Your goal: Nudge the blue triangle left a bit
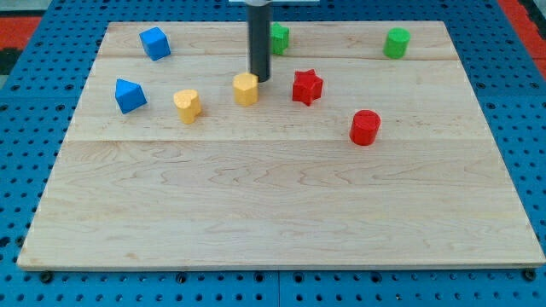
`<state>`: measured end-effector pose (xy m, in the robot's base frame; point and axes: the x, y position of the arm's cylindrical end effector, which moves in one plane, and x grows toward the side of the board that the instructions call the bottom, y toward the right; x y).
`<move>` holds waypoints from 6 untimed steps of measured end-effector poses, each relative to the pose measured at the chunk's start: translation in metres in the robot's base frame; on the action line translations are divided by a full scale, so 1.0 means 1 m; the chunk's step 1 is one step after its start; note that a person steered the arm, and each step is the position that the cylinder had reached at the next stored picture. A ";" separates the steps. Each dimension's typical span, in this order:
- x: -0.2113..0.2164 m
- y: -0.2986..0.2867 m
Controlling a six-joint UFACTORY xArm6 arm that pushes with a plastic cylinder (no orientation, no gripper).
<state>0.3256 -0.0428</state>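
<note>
Wooden board (281, 205): my tip (259, 79), no pincer, is just behind yellow hexagon (246, 89), right of blue triangle (130, 95).

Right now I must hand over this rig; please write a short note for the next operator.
My tip sits just above and right of the yellow hexagon, near the board's upper middle.
The blue triangle lies far toward the view's left, beyond the yellow heart; my tip is not touching it.
Done: no nudge visible.
Left: bring my tip to the triangle's right side, push it slightly left.
</note>
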 end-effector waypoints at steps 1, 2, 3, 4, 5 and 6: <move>0.001 -0.061; 0.000 -0.129; 0.000 -0.174; 0.007 -0.199; 0.016 -0.211; 0.042 -0.169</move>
